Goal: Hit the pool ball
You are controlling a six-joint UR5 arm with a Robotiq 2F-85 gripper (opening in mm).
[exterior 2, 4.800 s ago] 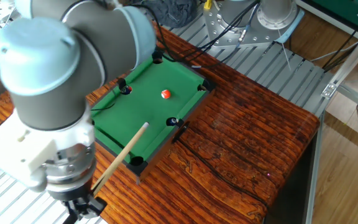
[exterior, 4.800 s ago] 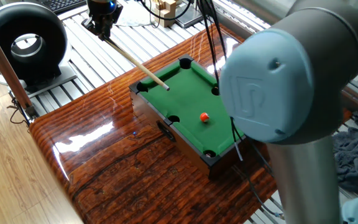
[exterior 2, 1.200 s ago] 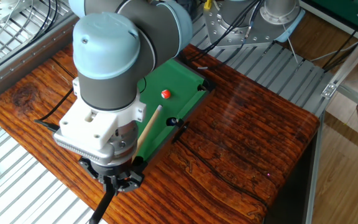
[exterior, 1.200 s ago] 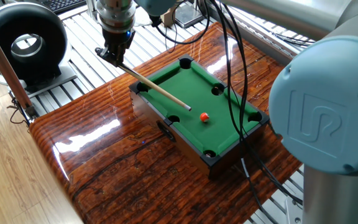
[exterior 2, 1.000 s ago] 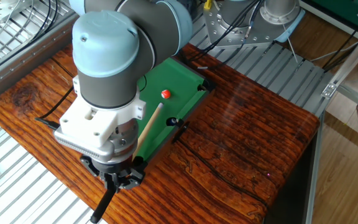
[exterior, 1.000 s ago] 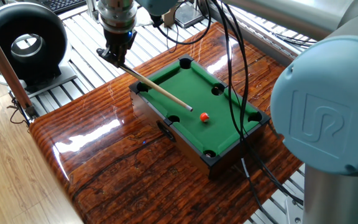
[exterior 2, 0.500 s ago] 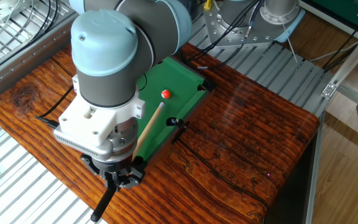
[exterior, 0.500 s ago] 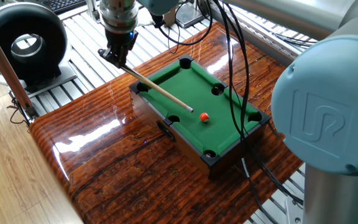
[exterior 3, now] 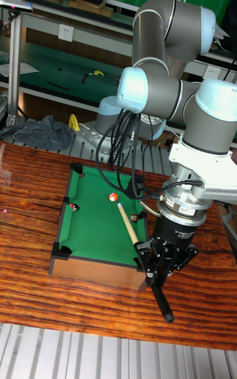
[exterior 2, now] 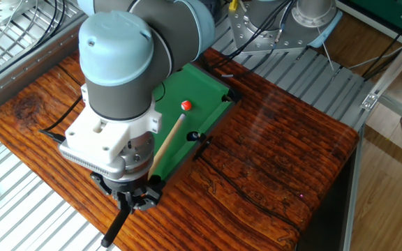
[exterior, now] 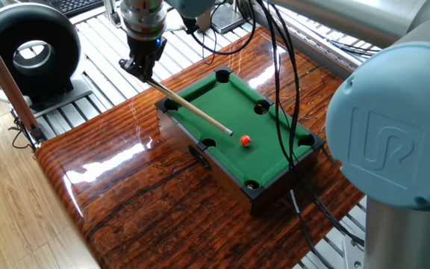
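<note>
The pool ball (exterior: 245,140) is a small orange-red ball on the green felt of a miniature pool table (exterior: 234,97). It also shows as the ball (exterior 2: 185,105) and the ball (exterior 3: 112,197). My gripper (exterior: 142,66) is shut on the dark butt of a wooden cue stick (exterior: 189,106). The cue slants down over the felt, and its tip lies a short gap from the ball, pointing at it. The gripper (exterior 2: 132,200) hangs past the table's near end. In the tall view the gripper (exterior 3: 160,267) holds the cue (exterior 3: 129,224) low over the rim.
The pool table (exterior 2: 204,84) sits on a glossy wooden tabletop (exterior: 140,194). A black round fan-like unit (exterior: 28,46) stands at the left. Cables (exterior: 275,60) trail over the far pockets. A grey cloth (exterior 3: 39,135) lies behind the table.
The arm shifted early on and brought the cue tip nearer the ball. In the last second the cue tip has crept slightly closer to the ball, which has not moved.
</note>
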